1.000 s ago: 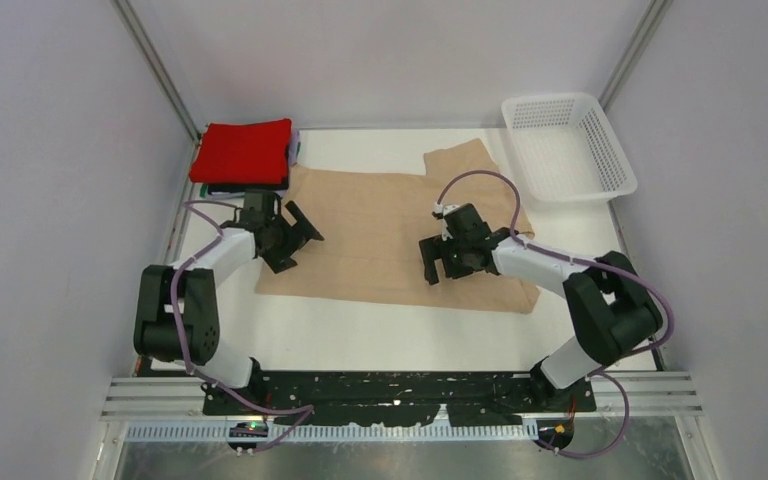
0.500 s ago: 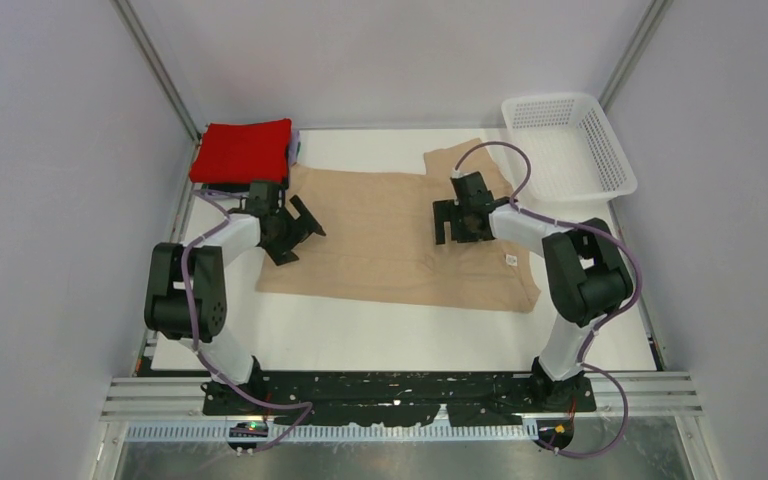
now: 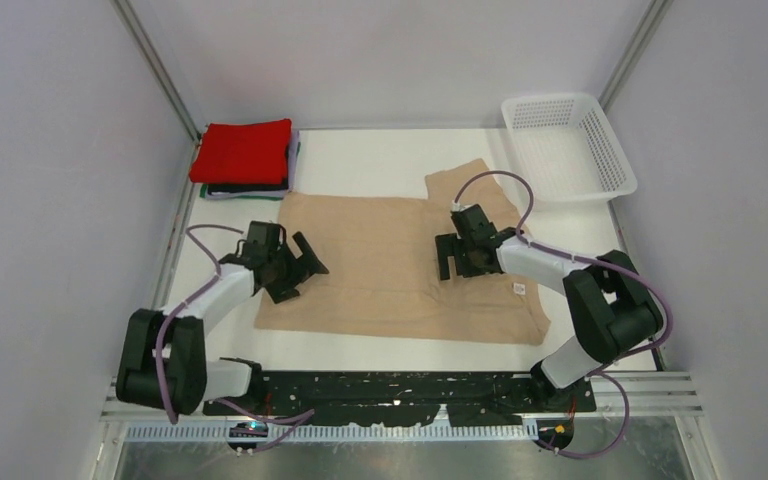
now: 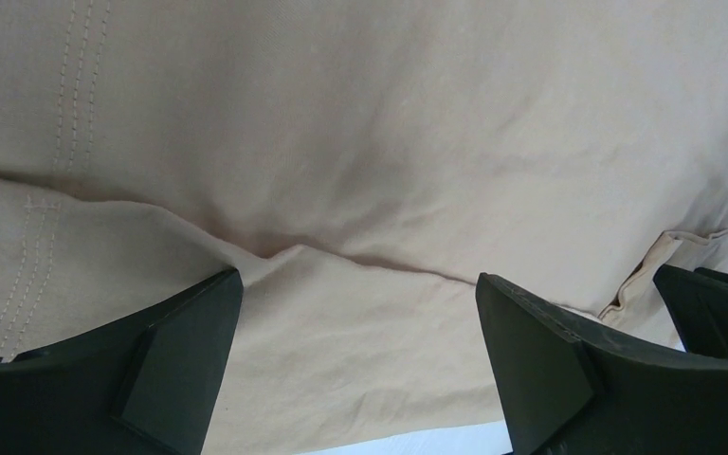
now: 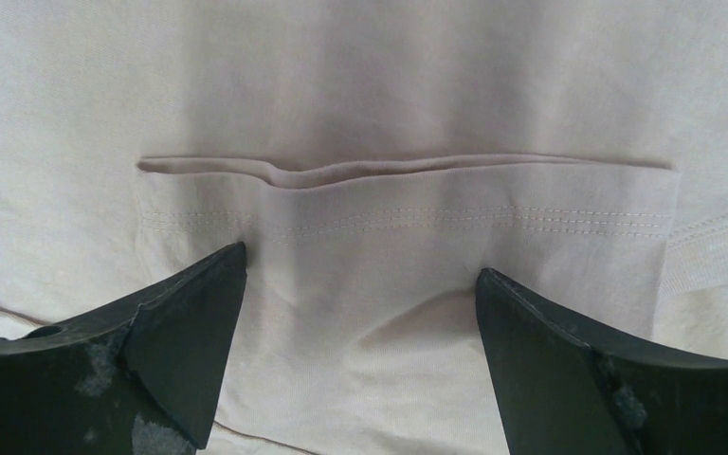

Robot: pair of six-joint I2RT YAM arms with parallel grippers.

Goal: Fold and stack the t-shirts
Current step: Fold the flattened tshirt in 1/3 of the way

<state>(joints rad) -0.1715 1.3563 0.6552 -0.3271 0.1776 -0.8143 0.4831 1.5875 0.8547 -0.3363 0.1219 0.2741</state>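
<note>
Left gripper (image 3: 298, 272) first: pressing down on the near-left part of the beige t-shirt (image 3: 380, 255), jaws spreading wide, clamping nothing. Straddling a raised crease (image 4: 284, 248) in the cloth just ahead of its fingertips, with the double-stitched hem (image 4: 66, 95) running off to its left and a sliver of white table (image 3: 360, 340) showing just under its fingers. Dragging the shirt toward the near side of the table.

Right gripper (image 3: 458, 266) next: likewise gaping fully, holding nothing, pressing down on the shirt's other end and sliding it nearer. Framing a turned-in sleeve (image 5: 417, 227) between its jaws, the stitched cuff lying flat over the body cloth. Likely pressing there because this end needs dragging nearer together with the left side.

Lying flat and spread sideways beneath both tools, with one free sleeve (image 3: 465, 175) sticking out beyond the right gripper. Not yet forming a rectangle, judging by the outline.

Showing a small white tag (image 3: 520, 289) on the cloth just to the right of the right gripper, too small for reading. Showing no other writing or brand anywhere.

Farther off, beyond the left gripper and well apart from it: sitting at the far corner, a stack of folded t-shirts (image 3: 245, 152), red on top, with dark, green and lavender edges peeking out below, evidently waiting for the beige one. Beyond the right gripper, standing at the opposite far corner, a white mesh basket (image 3: 570, 150).
</note>
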